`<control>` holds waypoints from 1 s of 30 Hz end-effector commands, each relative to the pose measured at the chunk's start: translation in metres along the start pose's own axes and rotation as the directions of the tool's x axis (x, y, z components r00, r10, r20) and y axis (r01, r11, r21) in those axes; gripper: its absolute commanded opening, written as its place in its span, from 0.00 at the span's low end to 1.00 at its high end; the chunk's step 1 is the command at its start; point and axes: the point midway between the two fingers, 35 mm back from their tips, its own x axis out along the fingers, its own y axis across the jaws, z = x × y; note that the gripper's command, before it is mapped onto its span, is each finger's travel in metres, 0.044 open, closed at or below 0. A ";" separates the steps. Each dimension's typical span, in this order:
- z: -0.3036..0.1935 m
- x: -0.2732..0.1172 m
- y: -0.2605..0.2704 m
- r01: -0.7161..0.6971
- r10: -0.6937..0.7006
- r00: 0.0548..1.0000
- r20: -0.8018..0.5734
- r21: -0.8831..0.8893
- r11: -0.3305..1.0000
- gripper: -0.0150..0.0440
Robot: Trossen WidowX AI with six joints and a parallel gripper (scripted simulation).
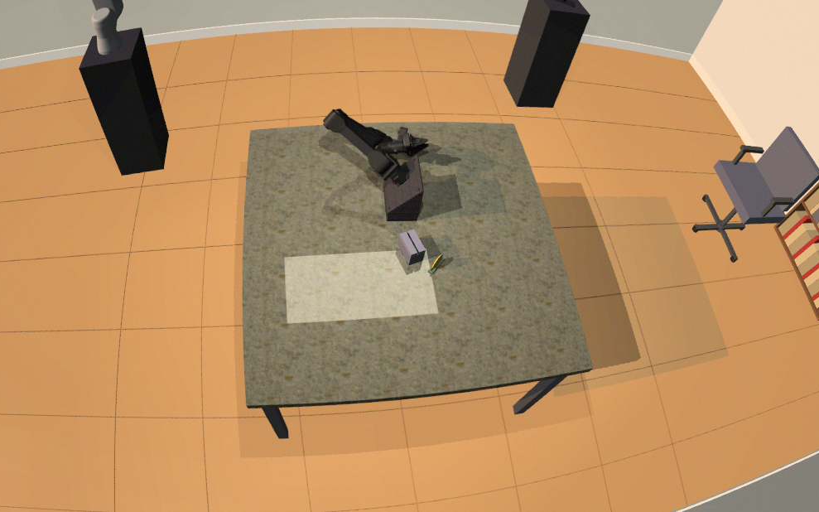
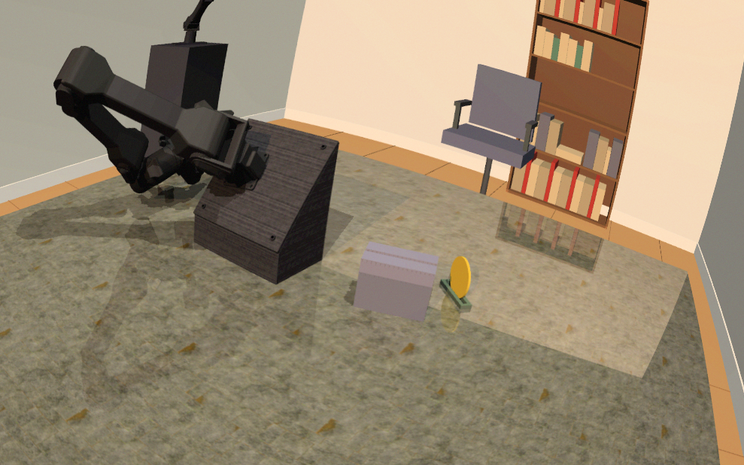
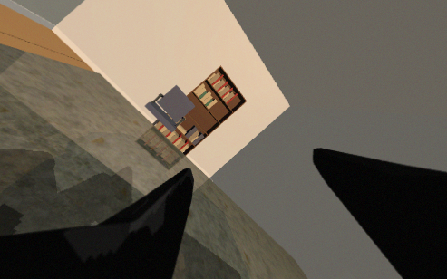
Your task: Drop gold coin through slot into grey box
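The gold coin (image 1: pixel 437 260) (image 2: pixel 460 277) stands on its edge in the dark-green holder (image 1: pixel 431 272) (image 2: pixel 465 305). The closed grey box (image 1: pixel 407 250) (image 2: pixel 392 296) stands close beside the holder, on the side toward the arm's base. The narrow slot (image 1: pixel 414 242) in its lid shows as a dark line in the top view. My gripper (image 1: pixel 426 143) (image 3: pixel 250 165) is open with nothing between its fingers. It is beyond the arm's base, well away from the coin and box. In the exterior view the arm hides much of the gripper. The wrist view shows neither coin nor box.
The arm's dark sloped base block (image 1: pixel 403 206) (image 2: pixel 304 199) stands on the speckled table (image 1: pixel 336 362) (image 2: pixel 247 393), between the gripper and the grey box. A pale rectangular patch (image 1: pixel 349 289) lies by the box and holder. A chair (image 1: pixel 749 190) (image 2: pixel 502 107) and bookshelf stand beyond the table.
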 end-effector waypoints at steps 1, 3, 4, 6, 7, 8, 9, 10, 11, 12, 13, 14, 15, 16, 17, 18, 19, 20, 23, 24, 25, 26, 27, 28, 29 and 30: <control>0.000 -0.001 0.001 -0.002 0.002 1.000 0.003 -0.003 1.000 0.89; 0.004 -0.006 0.005 -0.018 0.019 1.000 0.024 -0.025 1.000 0.80; 0.007 -0.010 0.009 -0.030 0.032 0.999 0.040 -0.043 0.999 0.75; 0.012 -0.021 0.014 -0.055 0.059 0.996 0.074 -0.046 0.997 0.67; 0.015 -0.025 0.016 -0.067 0.070 0.994 0.087 -0.037 0.997 0.62; 0.016 -0.029 0.016 -0.077 0.079 0.992 0.096 -0.022 0.997 0.58; 0.018 -0.033 0.017 -0.088 0.089 0.990 0.106 -0.008 0.996 0.53; 0.020 -0.037 0.017 -0.104 0.103 0.988 0.111 0.005 0.995 0.53; 0.021 -0.042 0.018 -0.122 0.119 0.986 0.116 0.018 0.992 0.53; 0.022 -0.046 0.019 -0.140 0.136 0.983 0.121 0.031 0.990 0.53; 0.024 -0.051 0.020 -0.159 0.152 0.980 0.126 0.043 0.986 0.53; 0.025 -0.055 0.021 -0.178 0.169 0.977 0.130 0.056 0.983 0.53; 0.026 -0.060 0.021 -0.196 0.186 0.973 0.135 0.068 0.978 0.53; 0.027 -0.065 0.022 -0.215 0.203 0.969 0.140 0.079 0.973 0.53; 0.028 -0.069 0.022 -0.234 0.220 0.965 0.145 0.090 0.968 0.53; 0.029 -0.074 0.023 -0.252 0.235 0.960 0.151 0.099 0.963 0.53; 0.030 -0.079 0.024 -0.271 0.252 0.954 0.160 0.105 0.957 0.53; 0.030 -0.085 0.025 -0.291 0.270 0.947 0.173 0.110 0.950 0.53; 0.034 -0.102 0.029 -0.360 0.330 0.921 0.209 0.123 0.925 0.53; 0.035 -0.106 0.030 -0.378 0.347 0.913 0.216 0.128 0.917 0.53; 0.036 -0.110 0.031 -0.394 0.361 0.906 0.221 0.131 0.910 0.53; 0.037 -0.114 0.031 -0.412 0.378 0.898 0.226 0.133 0.901 0.53; 0.038 -0.120 0.032 -0.435 0.398 0.887 0.233 0.135 0.890 0.53; 0.040 -0.126 0.033 -0.460 0.421 0.874 0.240 0.137 0.877 0.53; 0.041 -0.133 0.034 -0.486 0.445 0.861 0.248 0.138 0.863 0.53; 0.043 -0.139 0.035 -0.511 0.467 0.846 0.255 0.139 0.848 0.53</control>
